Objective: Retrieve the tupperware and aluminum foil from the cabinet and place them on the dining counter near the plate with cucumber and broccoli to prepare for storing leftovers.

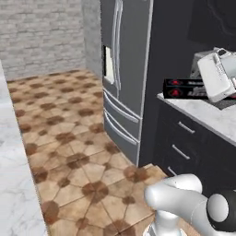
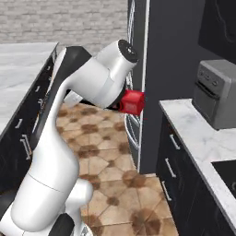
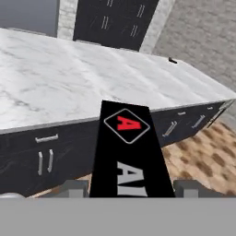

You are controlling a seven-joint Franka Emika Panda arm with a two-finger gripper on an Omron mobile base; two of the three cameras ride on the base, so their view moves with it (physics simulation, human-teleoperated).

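Clamping aluminum foil [image 3: 131,156] in gripper [image 3: 130,188], dining counter [image 3: 69,78] beyond

Black aluminum foil [image 3: 130,156], red logo, white lettering

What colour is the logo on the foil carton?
Red, on the black aluminum foil carton; clearest in the hand view.

You see the aluminum foil [image 3: 130,152] carton's matt black card, the surface [image 3: 69,78] in smooth veined white marble, the floor [image 1: 69,138] in brown tile.
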